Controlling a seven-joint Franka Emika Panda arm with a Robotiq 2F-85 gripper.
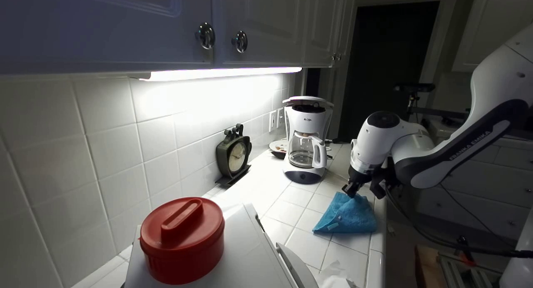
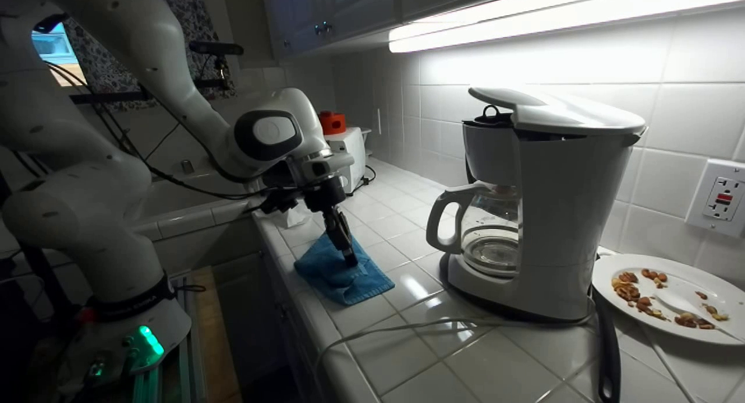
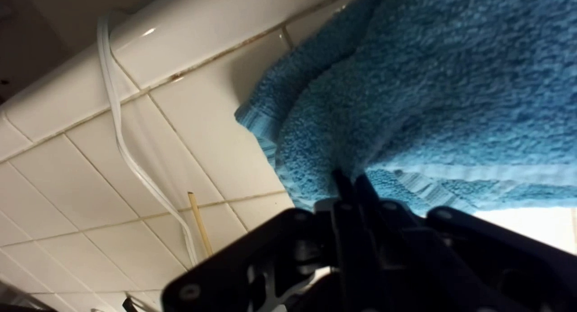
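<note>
Towel: the blue towel [image 3: 451, 100] lies folded on the tiled bench [image 3: 212, 136], right beneath the gripper [image 3: 352, 174] and touching its tips.
Gripper: closed up narrow, apparently on a pinch of the blue towel; in the wrist view the cloth puckers in at the fingertips [image 3: 343, 185].
Pinch spot: near a folded side of the blue towel rather than its middle; in the wrist view most of the cloth spreads from the tips toward the upper right, a smaller flap toward the upper left.
Long axis: hard to settle; in an exterior view the blue towel [image 1: 349, 219] looks roughly triangular, its longest visible side running from the bench's edge inward.
Pale edge: the pale edge [image 3: 473, 172] of the cloth runs from just beside the fingertips off the right side of the wrist view.
Bench side: the blue towel lies close by the rounded edge [image 3: 216, 28], over which the single arm [image 1: 416, 148] reaches.
Coffee maker: the white coffee maker [image 2: 559, 216] stands apart from the blue towel, its carafe handle [image 1: 320, 152] on the gripper's side.
Cord: the white cord [image 3: 135, 166] crosses the rounded edge, apart from the blue towel.
</note>
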